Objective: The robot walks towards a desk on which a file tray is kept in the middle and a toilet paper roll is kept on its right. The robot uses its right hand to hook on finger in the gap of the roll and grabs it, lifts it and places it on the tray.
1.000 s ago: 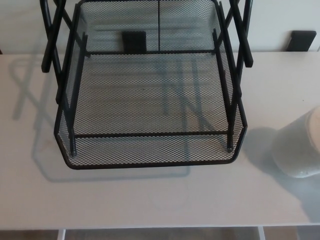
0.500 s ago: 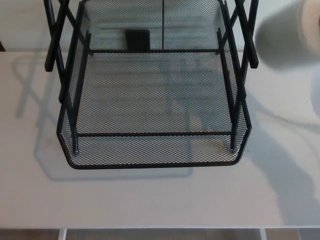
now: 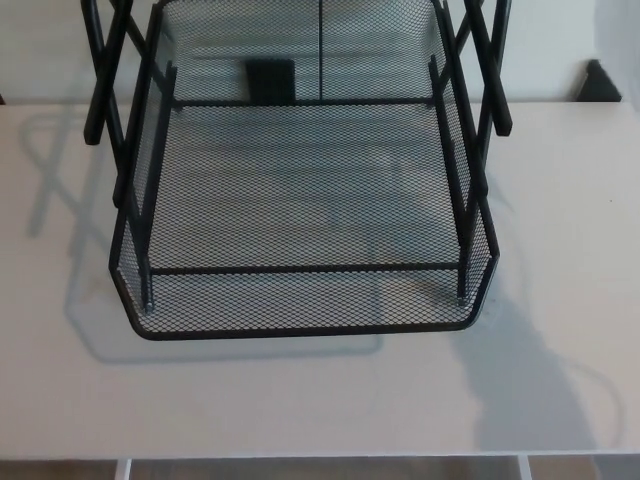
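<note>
black wire mesh tray sits mid-bench, open front edge toward the camera, rounded front corners. its mesh floor shows nothing lying on it. crossed black metal legs rise at the left side and a matching pair at the right, both running out the top of the picture, so there's prob an upper tier but can't see it. a thin black bar runs across the tray near the back and another across near the front lip.

bench is pale off-white, its front edge showing along the bottom of the picture. tray casts a soft grey shadow to its left on the bench. a broad darker shadow spreads over the bench from the tray's front right corner down toward the bottom right.

behind the tray, seen thru the mesh, a small black block against the wall. another dark bit at the far right by the bench's back edge, partly cut off by a pale blur in the top right corner; can't tell what that blur is.

toilet roll: not visible anywhere in the picture, not on the bench's right side and not on the tray floor. neither robot hand shows, so can't say whether fingers are apart, closed or holding anything.
</note>
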Robot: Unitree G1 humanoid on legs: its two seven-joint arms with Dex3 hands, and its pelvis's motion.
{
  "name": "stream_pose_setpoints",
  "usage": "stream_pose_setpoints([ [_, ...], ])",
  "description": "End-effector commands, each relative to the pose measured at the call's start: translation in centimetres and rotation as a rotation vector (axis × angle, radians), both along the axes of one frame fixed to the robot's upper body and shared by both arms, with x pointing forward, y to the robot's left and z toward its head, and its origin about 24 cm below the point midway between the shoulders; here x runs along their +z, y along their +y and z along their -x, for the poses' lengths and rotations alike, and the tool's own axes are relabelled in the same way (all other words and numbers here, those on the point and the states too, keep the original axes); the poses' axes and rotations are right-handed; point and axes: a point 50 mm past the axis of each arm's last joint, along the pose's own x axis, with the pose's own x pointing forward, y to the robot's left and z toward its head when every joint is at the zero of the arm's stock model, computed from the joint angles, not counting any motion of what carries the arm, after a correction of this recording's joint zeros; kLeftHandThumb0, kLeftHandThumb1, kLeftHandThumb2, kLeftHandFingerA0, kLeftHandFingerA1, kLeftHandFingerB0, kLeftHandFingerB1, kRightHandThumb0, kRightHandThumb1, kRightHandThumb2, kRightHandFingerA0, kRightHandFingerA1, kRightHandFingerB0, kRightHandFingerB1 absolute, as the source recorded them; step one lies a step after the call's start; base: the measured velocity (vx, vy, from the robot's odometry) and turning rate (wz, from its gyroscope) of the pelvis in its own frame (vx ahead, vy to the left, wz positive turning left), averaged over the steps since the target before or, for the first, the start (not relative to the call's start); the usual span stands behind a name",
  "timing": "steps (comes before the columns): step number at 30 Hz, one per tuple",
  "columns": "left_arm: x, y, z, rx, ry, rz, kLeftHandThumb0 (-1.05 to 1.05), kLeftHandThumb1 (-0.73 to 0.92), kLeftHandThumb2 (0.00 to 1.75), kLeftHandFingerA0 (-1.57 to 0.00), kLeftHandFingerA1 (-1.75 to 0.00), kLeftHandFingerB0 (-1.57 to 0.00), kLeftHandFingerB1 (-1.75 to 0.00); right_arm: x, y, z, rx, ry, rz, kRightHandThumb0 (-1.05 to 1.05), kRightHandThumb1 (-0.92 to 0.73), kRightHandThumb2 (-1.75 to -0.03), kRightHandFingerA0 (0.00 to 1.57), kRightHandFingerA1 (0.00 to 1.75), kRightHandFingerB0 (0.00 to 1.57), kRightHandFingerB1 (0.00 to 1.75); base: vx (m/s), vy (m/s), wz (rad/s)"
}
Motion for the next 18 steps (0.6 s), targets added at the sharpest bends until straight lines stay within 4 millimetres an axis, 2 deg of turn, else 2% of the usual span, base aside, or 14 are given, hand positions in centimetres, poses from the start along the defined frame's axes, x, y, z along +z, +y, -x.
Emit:
stream_pose_setpoints([
  [1, 0.2, 0.2, 1.3, 0.061, -0.123, 0.017, -0.70, 0.82, 0.64, -0.40, -0.66, -0.31, -0.53, 11.3, 3.0, 3.5, 0.133, -0.128, -0.129, -0.22, -0.55, -0.94, 0.92, 1.65, 0.95, 0.85, 0.00, 0.000, 0.00],
  [3, 0.1, 0.1, 1.1, 0.038, -0.109, 0.017, -0.71, 0.83, 0.65, -0.38, -0.62, -0.31, -0.53, 11.0, 3.9, 3.2, 0.204, -0.048, -0.130, -0.16, -0.53, -0.92, 0.91, 1.69, 0.97, 0.83, 0.00, 0.000, 0.00],
  [4, 0.0, -0.1, 1.0, 0.017, -0.107, 0.011, -0.71, 0.83, 0.65, -0.39, -0.62, -0.33, -0.53, 10.2, 5.0, 2.8, 0.240, 0.029, -0.076, -0.21, -0.53, -0.78, 0.92, 1.62, 0.96, 0.71, 0.00, 0.000, 0.00],
  [6, -0.1, -0.1, 1.2, 0.015, -0.102, 0.008, -0.71, 0.82, 0.64, -0.38, -0.60, -0.33, -0.51, 9.1, 5.8, 2.3, 0.229, 0.110, -0.011, -0.20, -0.60, -0.72, 0.88, 1.62, 0.95, 0.71, 0.00, 0.000, 0.00],
  [7, -0.1, 0.0, 1.2, 0.018, -0.098, 0.007, -0.70, 0.82, 0.65, -0.38, -0.61, -0.35, -0.51, 8.4, 6.3, 1.9, 0.214, 0.166, 0.027, -0.22, -0.63, -0.70, 0.89, 1.50, 0.96, 0.71, 0.00, 0.000, 0.00],
  [8, -0.2, 0.0, 1.2, 0.026, -0.093, 0.007, -0.73, 0.68, 1.07, -0.35, -0.65, -0.29, -0.58, 7.4, 6.8, 1.5, 0.184, 0.258, 0.068, -0.25, -0.64, -0.64, 0.89, 1.51, 0.96, 0.63, 0.00, 0.000, 0.00],
  [9, -0.3, 0.0, 1.2, 0.027, -0.093, 0.008, -0.73, 0.68, 1.07, -0.35, -0.65, -0.29, -0.58, 7.2, 7.0, 1.4, 0.177, 0.281, 0.078, -0.25, -0.64, -0.64, 0.89, 1.51, 0.96, 0.63, 0.00, 0.000, 0.00],
  [10, -0.3, 0.0, 1.3, 0.040, -0.105, 0.020, -0.72, 0.66, 1.05, -0.35, -0.65, -0.27, -0.57, 6.3, 7.3, 0.9, 0.191, 0.333, 0.105, -0.20, -0.64, -0.65, 0.96, 1.26, 0.97, 0.63, 0.00, 0.000, 0.00],
  [11, -0.3, 0.0, 1.3, 0.039, -0.104, 0.019, -0.69, 0.82, 0.64, -0.34, -0.62, -0.33, -0.51, 5.7, 7.5, 0.6, 0.193, 0.369, 0.126, -0.17, -0.65, -0.65, 0.92, 1.32, 0.95, 0.62, 0.00, 0.000, 0.00],
  [12, -0.3, -0.1, 1.3, 0.018, -0.096, 0.008, -0.70, 0.82, 0.65, -0.34, -0.62, -0.31, -0.52, 4.0, 8.3, -0.2, 0.170, 0.476, 0.198, -0.23, -0.68, -0.62, 0.91, 1.27, 0.97, 0.58, 0.00, 0.000, 0.00],
  [13, -0.2, -0.1, 1.2, -0.004, -0.090, -0.001, -0.72, 0.67, 1.05, -0.33, -0.64, -0.25, -0.57, 1.8, 9.2, -1.0, 0.141, 0.594, 0.268, -0.21, -0.68, -0.63, 0.90, 1.21, 0.97, 0.60, 0.00, 0.000, 0.00],
  [15, -0.4, -0.3, 1.2, -0.003, -0.094, 0.007, -0.72, 0.67, 1.05, -0.33, -0.64, -0.25, -0.57, 1.2, 9.4, -1.1, 0.147, 0.629, 0.277, -0.21, -0.68, -0.63, 0.90, 1.21, 0.97, 0.60, 0.00, 0.000, 0.00],
  [17, -0.4, -0.4, 1.2, -0.002, -0.090, 0.013, -0.74, 0.67, 1.05, -0.23, -0.61, -0.27, -0.58, -1.7, 10.0, -2.0, 0.178, 0.728, 0.325, -0.21, -0.66, -0.66, 0.87, 1.36, 0.93, 0.67, 0.00, 0.000, 0.00],
  [18, -0.4, -0.4, 1.2, 0.002, -0.093, 0.012, -0.74, 0.67, 1.05, -0.28, -0.63, -0.29, -0.59, -2.6, 10.2, -2.3, 0.192, 0.763, 0.341, -0.23, -0.65, -0.64, 0.84, 1.47, 0.92, 0.65, 0.00, 0.000, 0.00],
])
